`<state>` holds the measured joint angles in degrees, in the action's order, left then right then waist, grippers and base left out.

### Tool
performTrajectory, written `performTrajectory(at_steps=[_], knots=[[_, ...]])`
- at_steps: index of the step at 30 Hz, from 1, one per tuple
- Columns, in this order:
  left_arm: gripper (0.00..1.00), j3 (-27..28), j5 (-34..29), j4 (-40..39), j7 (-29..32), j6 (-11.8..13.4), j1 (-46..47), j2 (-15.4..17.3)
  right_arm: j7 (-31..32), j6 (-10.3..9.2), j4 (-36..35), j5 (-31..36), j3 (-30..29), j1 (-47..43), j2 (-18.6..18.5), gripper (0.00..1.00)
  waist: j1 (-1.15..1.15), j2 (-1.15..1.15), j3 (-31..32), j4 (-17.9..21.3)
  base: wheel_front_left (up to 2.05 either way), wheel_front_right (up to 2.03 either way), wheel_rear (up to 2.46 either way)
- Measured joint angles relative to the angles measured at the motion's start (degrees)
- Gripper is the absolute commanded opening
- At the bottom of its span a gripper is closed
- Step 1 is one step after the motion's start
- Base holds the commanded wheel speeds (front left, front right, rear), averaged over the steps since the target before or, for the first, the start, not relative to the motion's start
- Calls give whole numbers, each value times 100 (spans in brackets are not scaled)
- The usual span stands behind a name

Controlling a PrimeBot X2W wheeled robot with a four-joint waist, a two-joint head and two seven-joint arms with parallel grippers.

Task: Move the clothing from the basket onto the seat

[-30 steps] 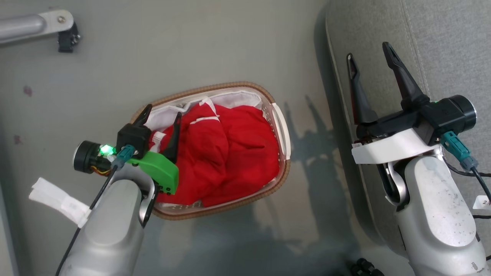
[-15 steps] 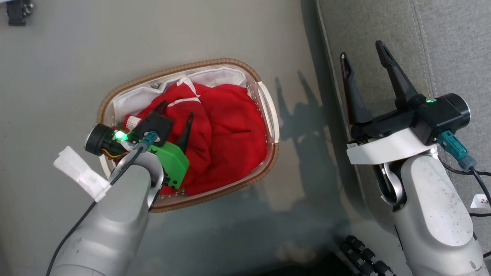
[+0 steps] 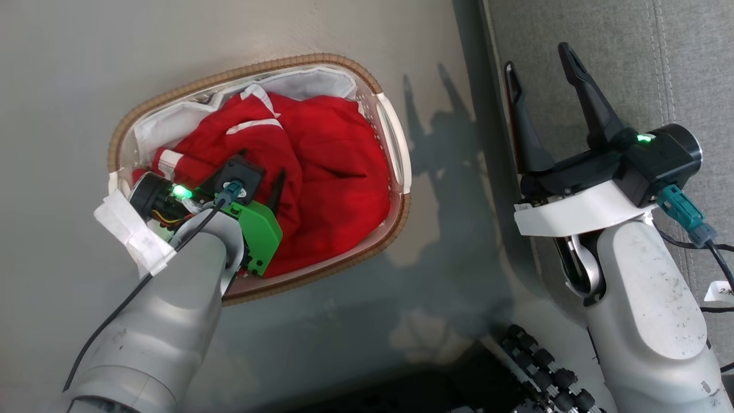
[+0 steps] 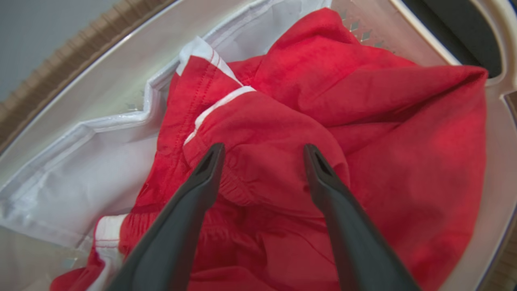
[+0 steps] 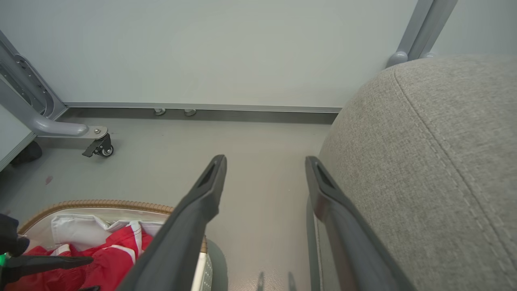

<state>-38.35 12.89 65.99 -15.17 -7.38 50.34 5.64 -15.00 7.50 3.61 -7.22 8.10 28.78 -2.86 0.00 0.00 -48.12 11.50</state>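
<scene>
Clothing (image 3: 332, 155) fills the basket (image 3: 287, 60). Left gripper (image 4: 263, 149), unclenched, straddles a red fold; right gripper (image 3: 537, 57) gapes at the seat (image 3: 619, 69) edge.

the grey floor (image 3: 229, 28) carries the basket (image 3: 309, 57), with the seat (image 3: 631, 34) just beside.

Left gripper (image 4: 263, 150) dips low, jaws wide apart; right gripper (image 3: 537, 60) hovers alongside, jaws equally wide, pointing ahead.
</scene>
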Motion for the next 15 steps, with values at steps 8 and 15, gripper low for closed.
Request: performTrajectory(at_steps=[8, 15], knots=[[100, -277, 160, 311, 5, 0, 277, -80, 0, 0, -44, -91, 5, 48, -1, 100, 0, 0, -300, 134, 0, 0, 0], [100, -513, 52, 631, 495, 87, 570, -30, 0, 0, -121, -152, 20, 126, 0, 100, 0, 0, -537, 244, 0, 0, 0]])
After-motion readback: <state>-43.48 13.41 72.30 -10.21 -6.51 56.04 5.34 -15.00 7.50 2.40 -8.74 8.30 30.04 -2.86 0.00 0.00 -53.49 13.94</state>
